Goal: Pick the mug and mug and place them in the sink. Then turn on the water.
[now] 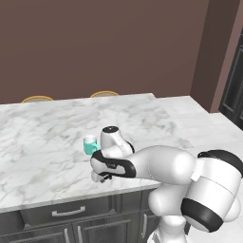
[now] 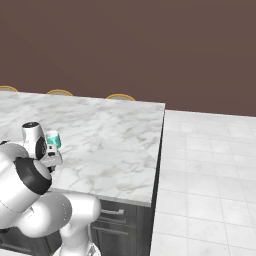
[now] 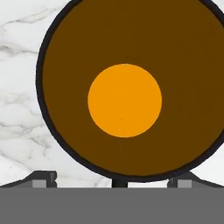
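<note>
hand view looks straight down into the black mug; thin black rim, round, inside walls read dark brown in shade w/ a bright orange disc at the bottom; mug sits upright on the marble counter, directly under the gripper; rim runs off the top and right edge of that view, so it is close below the hand; a short dark stub shows at the rim's bottom edge, between the tips, can't tell if it's the handle; two finger tips rise at the bottom, one each side of the mug's lower arc, set wide apart; jaws spread full, only that stub between them, no contact w/ the rim seen; gripper is released, not grasping.

left base view: arm folds low over the counter near its front edge; the hand is bent down there, black mug hidden under it; teal mug stands upright just beside the wrist, on the far-left side of it, white inside, handle toward the arm.

right base view: teal mug sits just right of the wrist, upright on the counter; fingers themselves partly hidden by the arm in both base views.
</note>
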You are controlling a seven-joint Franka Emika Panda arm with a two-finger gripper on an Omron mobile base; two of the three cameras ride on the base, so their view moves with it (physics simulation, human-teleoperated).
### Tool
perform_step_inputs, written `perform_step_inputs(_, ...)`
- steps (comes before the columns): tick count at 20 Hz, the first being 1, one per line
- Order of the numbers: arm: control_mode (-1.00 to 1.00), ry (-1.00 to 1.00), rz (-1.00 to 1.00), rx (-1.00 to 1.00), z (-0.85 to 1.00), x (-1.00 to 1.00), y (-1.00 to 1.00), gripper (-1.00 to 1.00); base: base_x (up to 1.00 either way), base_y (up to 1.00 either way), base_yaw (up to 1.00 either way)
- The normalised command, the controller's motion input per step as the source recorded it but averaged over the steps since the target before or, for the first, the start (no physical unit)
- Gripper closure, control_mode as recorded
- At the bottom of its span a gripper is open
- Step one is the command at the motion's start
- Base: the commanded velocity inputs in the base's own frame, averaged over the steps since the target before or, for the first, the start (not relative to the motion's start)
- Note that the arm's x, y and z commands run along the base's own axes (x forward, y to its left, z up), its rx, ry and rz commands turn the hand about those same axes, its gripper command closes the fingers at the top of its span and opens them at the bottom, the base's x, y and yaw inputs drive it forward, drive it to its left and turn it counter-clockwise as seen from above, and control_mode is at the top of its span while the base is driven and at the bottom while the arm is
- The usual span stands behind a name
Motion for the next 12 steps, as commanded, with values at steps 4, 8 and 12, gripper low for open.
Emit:
perform_step_inputs(4,-1.0,0.0,0.0,0.0,-0.06,0.0,0.0,-1.0,0.0,0.0,0.0)
perform_step_inputs(8,-1.0,0.0,0.0,0.0,-0.01,0.0,0.0,-1.0,0.0,0.0,0.0)
perform_step_inputs(12,-1.0,0.0,0.0,0.0,-0.01,0.0,0.0,-1.0,0.0,0.0,0.0)
